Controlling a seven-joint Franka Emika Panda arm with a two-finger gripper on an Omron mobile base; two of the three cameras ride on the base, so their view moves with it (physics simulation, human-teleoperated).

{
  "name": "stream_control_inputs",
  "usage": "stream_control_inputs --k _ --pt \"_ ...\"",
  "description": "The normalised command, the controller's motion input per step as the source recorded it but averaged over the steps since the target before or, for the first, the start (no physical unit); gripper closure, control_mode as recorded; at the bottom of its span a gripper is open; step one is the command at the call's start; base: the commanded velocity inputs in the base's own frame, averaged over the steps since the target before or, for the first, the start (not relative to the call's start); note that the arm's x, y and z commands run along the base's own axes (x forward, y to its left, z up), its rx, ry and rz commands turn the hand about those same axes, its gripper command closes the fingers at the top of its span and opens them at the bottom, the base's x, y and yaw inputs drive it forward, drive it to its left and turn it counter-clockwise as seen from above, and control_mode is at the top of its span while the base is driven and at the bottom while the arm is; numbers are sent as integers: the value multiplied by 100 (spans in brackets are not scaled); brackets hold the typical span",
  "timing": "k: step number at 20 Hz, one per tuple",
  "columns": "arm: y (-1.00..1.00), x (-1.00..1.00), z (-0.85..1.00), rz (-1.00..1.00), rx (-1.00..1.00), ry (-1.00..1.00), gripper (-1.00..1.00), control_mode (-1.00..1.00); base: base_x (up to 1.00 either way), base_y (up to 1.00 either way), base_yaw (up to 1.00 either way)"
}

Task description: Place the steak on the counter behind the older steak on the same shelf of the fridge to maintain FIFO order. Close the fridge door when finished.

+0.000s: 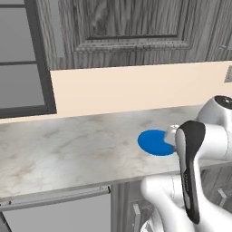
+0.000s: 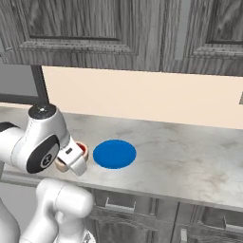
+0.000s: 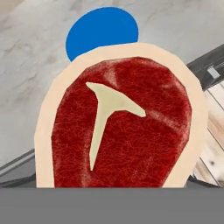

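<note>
Window (image 1: 20,59): we note a dark-framed pane at the far left of the left base view, above the tabletop.
Dishwasher front (image 1: 54,206): we see a pale grey panel with a long handle below the tabletop's left stretch.
Tabletop (image 1: 68,149): light marble with faint brown veins, running the full width; dark grey wood-grain cabinets (image 2: 156,213) stand under it.
Steak (image 2: 81,150): we find the small tan-rimmed piece with its dark red top held in the pincer above the tabletop near the front edge, just left of the blue disc in the right base view, largely hidden by the arm's wrist. In the hand view it sits close under the camera, with a pale T-shaped bone mark in the red.
Blue disc (image 2: 114,154): flat round patch on the tabletop, just beside the steak; they do not touch.
Pincer: visible at the steak in the right base view; the jaws clamp the steak.
Wall cabinets (image 2: 118,28): dark grey wood-grain doors above a cream backsplash (image 2: 152,95).
Writing: we read no brand, label or text on any surface.
</note>
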Motion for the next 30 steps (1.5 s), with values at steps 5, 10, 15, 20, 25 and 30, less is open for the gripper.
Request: stream_control_inputs --k 5,10,15,20,25,30 --pt "5 0 0 0 0 0 100 -100 0 0 0" --pt "6 0 0 -1 -1 0 100 100 -6 18 -25" --pt "0 0 0 0 0 0 100 100 -15 17 -61" --pt "0 0 0 0 0 0 100 100 -36 3 -75" --pt "0 0 0 0 0 0 100 100 -55 0 -78" --pt "0 0 0 0 0 0 100 100 -26 -28 -81"
